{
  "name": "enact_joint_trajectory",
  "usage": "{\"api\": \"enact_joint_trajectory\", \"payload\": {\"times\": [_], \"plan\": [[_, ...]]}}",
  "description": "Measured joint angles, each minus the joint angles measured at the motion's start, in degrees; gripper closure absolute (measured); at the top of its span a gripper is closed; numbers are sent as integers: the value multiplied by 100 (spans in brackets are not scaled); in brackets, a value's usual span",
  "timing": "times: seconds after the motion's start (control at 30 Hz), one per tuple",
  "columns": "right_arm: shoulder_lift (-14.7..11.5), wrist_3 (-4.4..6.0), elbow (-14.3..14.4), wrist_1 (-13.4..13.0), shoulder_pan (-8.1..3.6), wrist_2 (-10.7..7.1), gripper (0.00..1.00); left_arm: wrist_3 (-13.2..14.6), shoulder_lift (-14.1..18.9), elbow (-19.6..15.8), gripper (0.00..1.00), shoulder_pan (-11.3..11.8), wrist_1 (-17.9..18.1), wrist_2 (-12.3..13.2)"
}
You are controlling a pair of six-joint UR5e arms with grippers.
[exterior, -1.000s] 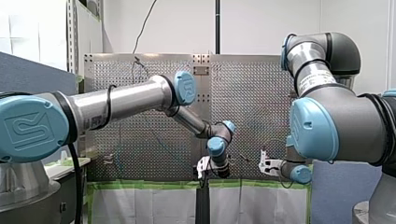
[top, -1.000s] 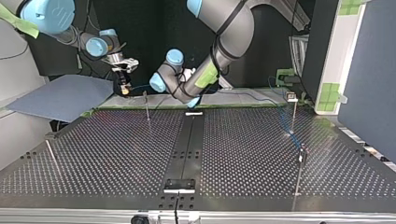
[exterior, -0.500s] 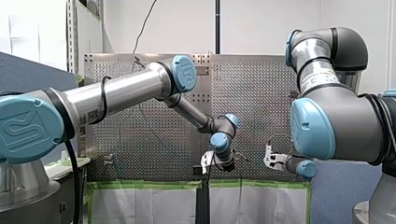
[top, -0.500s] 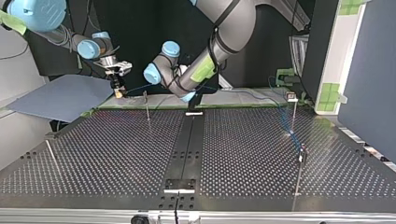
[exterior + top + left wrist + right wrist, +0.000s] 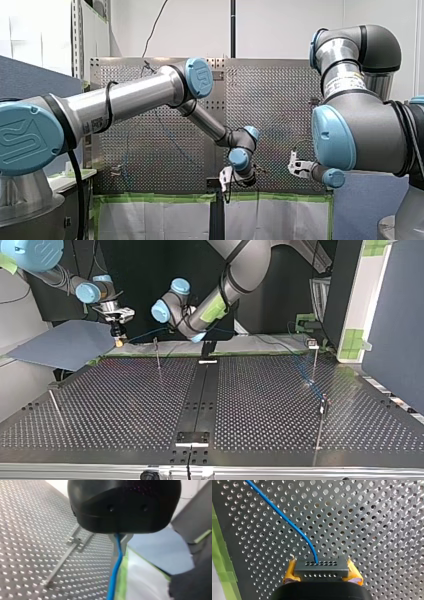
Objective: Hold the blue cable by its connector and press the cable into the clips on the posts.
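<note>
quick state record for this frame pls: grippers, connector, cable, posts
right gripper: shut on connector, a yellow pad on each side
left gripper: metal fingers shut on blue cable
connector: black, cable exits its front face
blue cable: spans between the two grippers, above the table
nearest post: upright, beside left gripper; held span appears not yet in its clip
task state: connector held, pressing into this clip not done
</note>
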Motion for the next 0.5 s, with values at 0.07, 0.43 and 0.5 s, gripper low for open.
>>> {"api": "enact_joint_trajectory", "payload": {"times": [0.07,0.43,0.5], "plan": [[1,57,0,-41,-11,16,100,-45,1,64,100,-8,87,-50],[3,418,-31,-293,-119,28,100,-187,-3,335,100,-15,617,-182],[6,426,-32,-302,-125,21,100,-197,1,317,100,-8,711,-183]]}}
